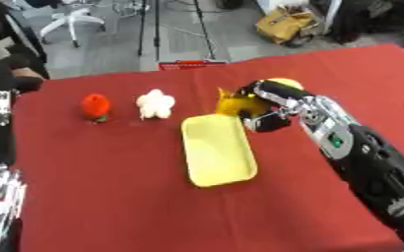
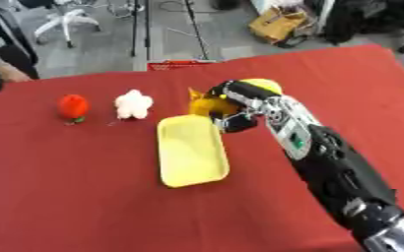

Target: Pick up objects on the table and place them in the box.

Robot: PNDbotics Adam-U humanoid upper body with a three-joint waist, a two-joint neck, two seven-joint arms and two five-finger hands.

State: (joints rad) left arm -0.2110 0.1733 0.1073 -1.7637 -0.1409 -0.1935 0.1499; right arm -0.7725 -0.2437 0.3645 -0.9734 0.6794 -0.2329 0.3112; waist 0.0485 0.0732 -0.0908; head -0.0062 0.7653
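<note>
Curling its fingers round a yellow-orange toy [image 1: 232, 104], the right hand [image 1: 270, 106] hovers at the far end of the shallow yellow tray [image 1: 218, 150] (red surface [image 1: 111, 197] beneath).

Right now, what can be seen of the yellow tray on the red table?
The yellow tray is a shallow, rounded rectangle with a low raised rim, and looks like foam or plastic. It lies flat on the red table, long side running away from the robot, slightly askew. Nothing lies in it. At its far right corner the right hand holds an orange-yellow object just above the rim; whether they touch the tray cannot be told.
</note>
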